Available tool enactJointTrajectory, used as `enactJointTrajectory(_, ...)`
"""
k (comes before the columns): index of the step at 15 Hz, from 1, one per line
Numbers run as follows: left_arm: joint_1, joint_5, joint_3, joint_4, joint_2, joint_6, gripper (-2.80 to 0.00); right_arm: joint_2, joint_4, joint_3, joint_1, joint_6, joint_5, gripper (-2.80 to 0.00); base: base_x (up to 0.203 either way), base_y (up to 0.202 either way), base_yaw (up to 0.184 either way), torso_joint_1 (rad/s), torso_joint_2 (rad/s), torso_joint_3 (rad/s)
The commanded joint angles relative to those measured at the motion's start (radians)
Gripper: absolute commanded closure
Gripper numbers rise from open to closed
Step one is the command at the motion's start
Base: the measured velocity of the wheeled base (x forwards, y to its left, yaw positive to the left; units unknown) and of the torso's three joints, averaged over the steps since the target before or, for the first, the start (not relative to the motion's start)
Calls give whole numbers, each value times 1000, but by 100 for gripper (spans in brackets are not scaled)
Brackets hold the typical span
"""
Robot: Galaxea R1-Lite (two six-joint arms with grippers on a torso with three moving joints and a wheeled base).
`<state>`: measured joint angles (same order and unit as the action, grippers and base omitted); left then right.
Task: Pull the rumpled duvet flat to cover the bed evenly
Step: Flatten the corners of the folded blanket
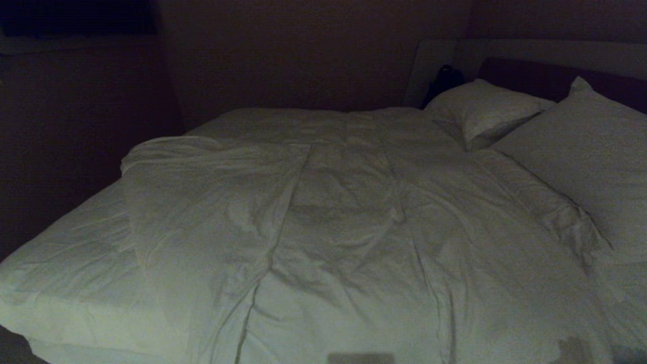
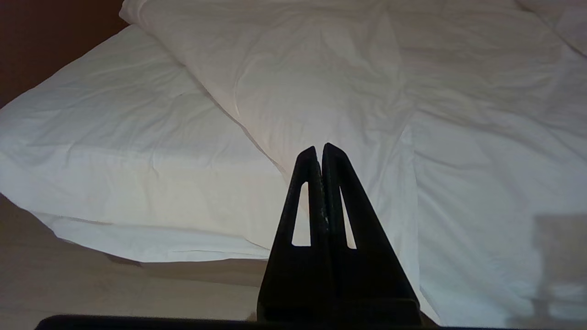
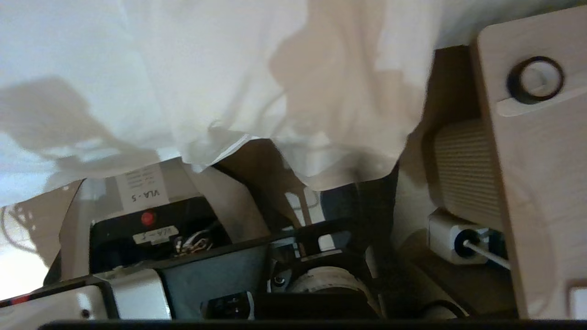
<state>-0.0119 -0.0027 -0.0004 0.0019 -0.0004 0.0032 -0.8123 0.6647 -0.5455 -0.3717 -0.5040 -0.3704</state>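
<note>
Lying creased across the bed (image 1: 60,273), the duvet (image 1: 354,212) leaves a strip of sheet (image 1: 76,237) bare beside two pillows (image 1: 581,151); left claw (image 2: 319,149) closed, empty; right claw's state unclear.

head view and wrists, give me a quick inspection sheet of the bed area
surface: bed, sheet bare along its left side
job's things: duvet creased, folded back from the left edge
clutter: dark object by two pillows
grippers: left tool shut, clear of the bedding; right tool low by the duvet's hanging hem
cables: white plug and lead on a wooden unit
surroundings: dark walls, headboard
</note>
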Motion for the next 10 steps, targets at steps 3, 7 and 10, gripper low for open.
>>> enactJointTrajectory(3, 0, 0, 0, 0, 0, 0, 0, -210, -220, 8, 0, -4, 48, 0, 0, 0, 0, 0, 0, 0)
enactJointTrajectory(7, 0, 0, 0, 0, 0, 0, 0, -393, -433, -42, 0, 38, 116, 0, 0, 0, 0, 0, 0, 0)
enactJointTrajectory(10, 0, 0, 0, 0, 0, 0, 0, -567, -471, -186, 7, 52, 124, 0, 0, 0, 0, 0, 0, 0)
